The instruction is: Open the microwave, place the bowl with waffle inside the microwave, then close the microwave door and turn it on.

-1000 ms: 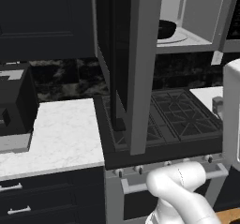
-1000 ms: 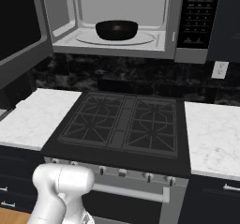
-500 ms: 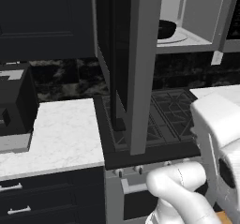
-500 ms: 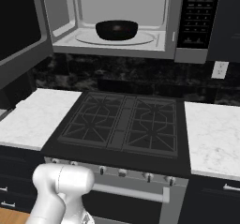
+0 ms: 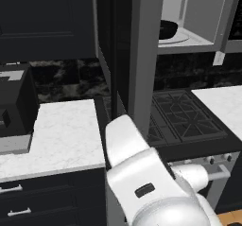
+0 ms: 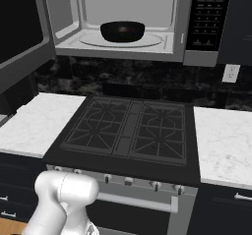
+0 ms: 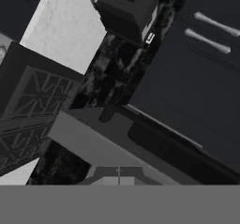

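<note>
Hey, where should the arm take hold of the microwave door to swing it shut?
Probably the free vertical edge of the microwave door, farthest from its hinge. The door stands swung wide open at the left of the microwave, so come from its outer face and push right.

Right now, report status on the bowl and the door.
Claw shut, nothing held. Small black round bowl sits on the pale turntable inside the grey microwave. Grey-edged microwave door swung wide open, not yet closed. Nothing blocking the door's swing.

Dark cabinets (image 5: pixel 45 19) — white marble counters (image 6: pixel 224 140)
</note>
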Controlling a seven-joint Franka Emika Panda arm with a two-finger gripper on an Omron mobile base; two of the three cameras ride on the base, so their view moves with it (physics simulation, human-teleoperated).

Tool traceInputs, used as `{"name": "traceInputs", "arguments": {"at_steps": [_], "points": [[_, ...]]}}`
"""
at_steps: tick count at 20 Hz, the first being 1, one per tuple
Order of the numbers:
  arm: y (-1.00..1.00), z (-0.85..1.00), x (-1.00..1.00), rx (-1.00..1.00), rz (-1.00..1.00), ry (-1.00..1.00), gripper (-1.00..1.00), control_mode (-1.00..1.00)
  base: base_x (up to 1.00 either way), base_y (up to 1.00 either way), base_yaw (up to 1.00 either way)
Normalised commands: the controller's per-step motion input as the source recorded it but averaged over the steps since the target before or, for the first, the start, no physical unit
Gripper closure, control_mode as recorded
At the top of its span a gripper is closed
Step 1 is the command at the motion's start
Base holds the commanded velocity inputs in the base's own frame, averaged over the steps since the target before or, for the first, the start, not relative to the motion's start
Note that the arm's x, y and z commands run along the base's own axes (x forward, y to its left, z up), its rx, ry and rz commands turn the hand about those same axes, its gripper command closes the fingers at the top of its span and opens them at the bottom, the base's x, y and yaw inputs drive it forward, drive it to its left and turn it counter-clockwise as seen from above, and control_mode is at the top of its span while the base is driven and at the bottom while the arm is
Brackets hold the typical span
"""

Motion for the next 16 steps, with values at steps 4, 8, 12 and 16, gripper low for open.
{"name": "traceInputs", "arguments": {"at_steps": [4, 8, 12, 16], "points": [[0.54, -0.33, 1.00, -0.14, -0.26, 0.00, 1.00, -1.00, 0.00, 0.00, 0.00], [0.16, -0.19, 1.00, -0.08, -0.26, 0.04, 1.00, -1.00, 0.00, 0.00, 0.00], [0.02, -0.05, 1.00, -0.04, -0.23, 0.01, 1.00, -1.00, 0.00, 0.00, 0.00], [-0.28, 0.18, 0.35, -0.07, -0.20, -0.12, 1.00, -1.00, 0.00, 0.00, 0.00]]}}
